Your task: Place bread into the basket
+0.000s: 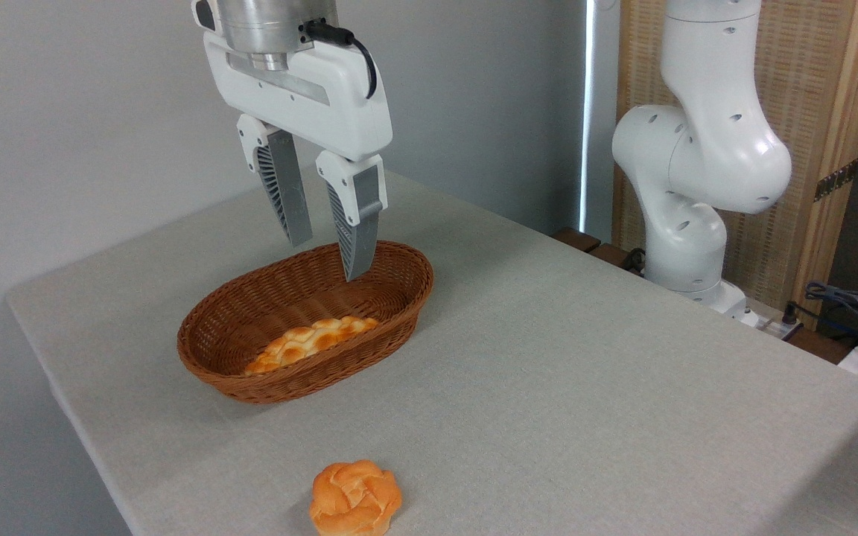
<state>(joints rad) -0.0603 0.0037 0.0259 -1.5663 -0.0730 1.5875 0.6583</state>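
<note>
**One loaf in the basket, and the end effector empty above it**

One braided bread (315, 342) lies on the floor of the basket (228, 372), in the near part of it, close under the front wall. Its long axis follows the long axis of the basket, from the lower left to the upper right in the picture. It lies flat, and the near rim hides its lower edge.

The end effector (328, 251) hangs over the far end of the basket, with its fingers spread apart and nothing between them. The fingertips (357, 269) appear near the back rim in the picture, but from this single view I cannot tell if they are above the rim or just inside it. The bread lies below the end effector and toward the viewer, a little to the left, and it does not touch the fingers.

To my judgement the task is already done, and what remains is only to go away from the basket. For this the way straight up is free. The back rim and the flared sides are the edges to watch if the arm moves sideways while it is low.

A small round bun (355, 499) sits on the bench (585, 387) near the front edge, well apart from the basket. The right half of the bench is bare cloth, so there is much open room on that side.
</note>
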